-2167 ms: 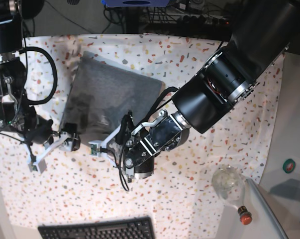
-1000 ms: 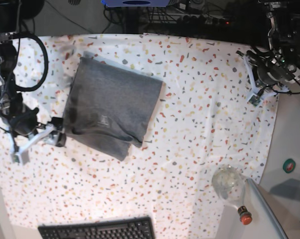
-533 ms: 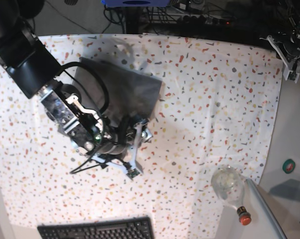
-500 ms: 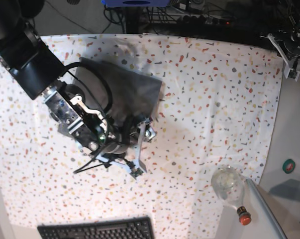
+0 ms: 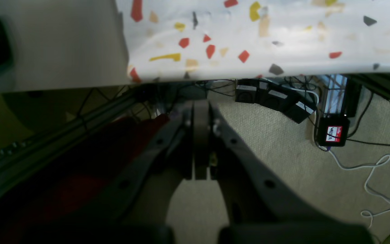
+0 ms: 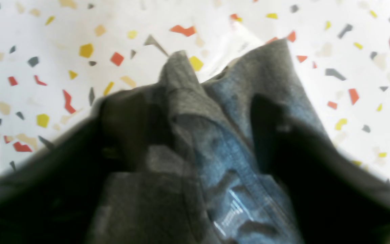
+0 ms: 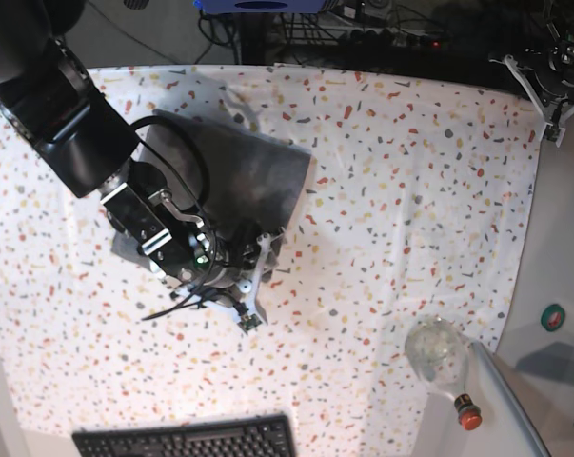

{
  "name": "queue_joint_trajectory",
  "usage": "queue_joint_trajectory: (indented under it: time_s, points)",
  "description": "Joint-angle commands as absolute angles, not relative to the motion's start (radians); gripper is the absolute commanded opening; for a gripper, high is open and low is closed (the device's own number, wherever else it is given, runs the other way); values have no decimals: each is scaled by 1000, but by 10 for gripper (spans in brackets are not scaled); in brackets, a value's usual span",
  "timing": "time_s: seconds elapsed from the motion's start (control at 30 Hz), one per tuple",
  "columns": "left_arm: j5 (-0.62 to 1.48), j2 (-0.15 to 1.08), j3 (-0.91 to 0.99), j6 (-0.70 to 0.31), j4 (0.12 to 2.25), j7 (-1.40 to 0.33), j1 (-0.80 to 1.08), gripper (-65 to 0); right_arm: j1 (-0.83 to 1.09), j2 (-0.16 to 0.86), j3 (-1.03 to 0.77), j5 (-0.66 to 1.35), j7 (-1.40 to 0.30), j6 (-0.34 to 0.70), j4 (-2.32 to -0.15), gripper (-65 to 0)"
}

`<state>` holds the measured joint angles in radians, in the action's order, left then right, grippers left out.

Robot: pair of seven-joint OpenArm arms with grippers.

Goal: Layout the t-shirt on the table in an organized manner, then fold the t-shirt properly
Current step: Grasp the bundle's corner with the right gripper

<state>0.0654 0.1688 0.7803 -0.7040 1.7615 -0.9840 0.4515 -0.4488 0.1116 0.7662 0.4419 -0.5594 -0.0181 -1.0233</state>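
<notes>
The t-shirt (image 7: 225,181) lies folded into a rough rectangle on the table (image 7: 410,190), toward its far left part in the base view. The right hand (image 7: 258,252) sits at the t-shirt's near corner, the one closest to the keyboard (image 7: 187,440). In the right wrist view a bunched ridge of grey cloth (image 6: 195,135) rises between the jaws, which stand partly apart around it; I cannot tell whether they have truly pinched it.

The main risk is a grip on too few or too many layers. If only the top layer is caught, lifting would peel the fold open; if the whole stack is caught, the bundle would drag across the table and lose its square edges. The cloth is soft and could also slip free mid-lift.

The left hand (image 5: 200,135) is clenched on nothing, parked beyond the far edge of the table, well away from the t-shirt, so it cannot steady the fold.
</notes>
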Motion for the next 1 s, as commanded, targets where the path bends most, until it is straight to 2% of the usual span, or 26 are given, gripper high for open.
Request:
queue_joint_trajectory:
  time_s: [0.0,0.07,0.23,0.37,0.47,0.7,0.8,0.97]
  points:
    - [67,182,789,-698,1778,-978,450,-650,-481,105,762,440,-539,-21,-1015,-381]
    - [67,182,788,-698,1776,-978,449,-650,-487,85,762,441,-521,-19,-969,-477]
    - [67,183,788,-698,1742,-977,447,-650,-490,74,760,443,-506,-19,-923,-650]
    - [67,185,789,-698,1696,-977,433,-650,-460,87,754,444,-509,-22,-1038,-650]
    - [67,186,789,-698,1672,-977,427,-650,-421,140,745,444,-567,-25,-1191,-650]
    - [68,199,789,-698,1673,-977,424,-650,-329,173,530,441,-722,-25,-1414,-650]
    - [67,199,791,-698,1667,-977,406,-650,-343,180,522,441,-730,-25,-1438,-650]
    - [67,199,789,-698,1664,-977,401,-650,-392,177,522,441,-719,-25,-1353,-650]
